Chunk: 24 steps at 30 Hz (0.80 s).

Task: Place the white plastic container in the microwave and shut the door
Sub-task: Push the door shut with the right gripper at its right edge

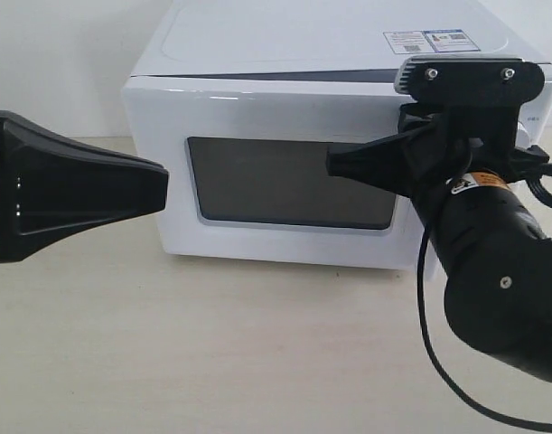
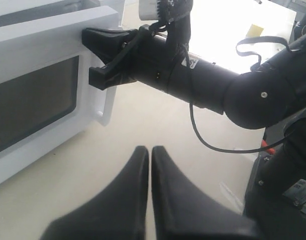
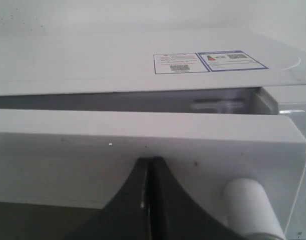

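Observation:
The white microwave (image 1: 303,41) stands at the back of the table. Its door (image 1: 285,117), with the dark window (image 1: 285,181), is almost shut; a narrow dark gap shows along its top edge (image 3: 142,102). My right gripper (image 1: 334,163) is shut with nothing in it, and its tips (image 3: 150,161) rest against the door's white face beside the bar handle (image 3: 250,205). Out to the left of the microwave, my left gripper (image 1: 163,190) is shut and empty above the table (image 2: 150,149). The white plastic container is hidden from every view.
The right arm (image 1: 501,289) and its hanging cable (image 1: 427,325) cover the microwave's right panel. A sticker (image 1: 431,41) lies on the microwave's top. The beige table (image 1: 257,353) stretches in front. Dark equipment (image 2: 288,195) stands at the table's right side.

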### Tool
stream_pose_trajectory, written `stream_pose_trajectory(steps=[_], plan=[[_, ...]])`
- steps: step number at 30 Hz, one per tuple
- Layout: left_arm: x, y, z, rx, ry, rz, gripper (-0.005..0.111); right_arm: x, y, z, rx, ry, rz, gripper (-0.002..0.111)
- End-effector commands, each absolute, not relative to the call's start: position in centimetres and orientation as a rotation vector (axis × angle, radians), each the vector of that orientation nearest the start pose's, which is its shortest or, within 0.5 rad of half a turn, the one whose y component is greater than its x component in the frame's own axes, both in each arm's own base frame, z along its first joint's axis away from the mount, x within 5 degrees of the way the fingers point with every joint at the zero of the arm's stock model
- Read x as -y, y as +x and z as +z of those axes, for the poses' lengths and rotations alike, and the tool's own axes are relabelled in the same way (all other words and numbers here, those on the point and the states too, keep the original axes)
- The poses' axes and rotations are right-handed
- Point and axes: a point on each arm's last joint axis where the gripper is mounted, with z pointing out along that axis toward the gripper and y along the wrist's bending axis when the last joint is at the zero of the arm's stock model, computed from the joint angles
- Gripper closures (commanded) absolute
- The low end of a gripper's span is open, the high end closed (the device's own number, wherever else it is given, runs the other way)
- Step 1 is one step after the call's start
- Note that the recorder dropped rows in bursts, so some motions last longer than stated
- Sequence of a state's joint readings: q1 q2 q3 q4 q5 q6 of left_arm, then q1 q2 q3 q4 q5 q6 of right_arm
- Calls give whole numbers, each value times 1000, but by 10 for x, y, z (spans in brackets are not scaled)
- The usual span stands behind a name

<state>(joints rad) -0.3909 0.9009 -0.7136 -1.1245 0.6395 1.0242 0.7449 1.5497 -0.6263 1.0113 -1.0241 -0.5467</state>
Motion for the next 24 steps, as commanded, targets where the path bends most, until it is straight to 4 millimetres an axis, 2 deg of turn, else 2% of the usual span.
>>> stream_pose_trajectory(steps=[1, 5, 13, 24], plan=[[113, 144, 334, -1857, 741, -832, 103, -140, 255, 220, -1621, 104, -69, 108], [113, 144, 334, -1857, 741, -832, 103, -144, 258, 217, -1584, 92, -51, 108], [113, 144, 334, -1856, 737, -829, 103, -125, 271, 214, -1613, 148, -53, 108], [113, 144, 334, -1856, 737, -829, 103, -136, 282, 231, -1574, 115, -26, 108]])
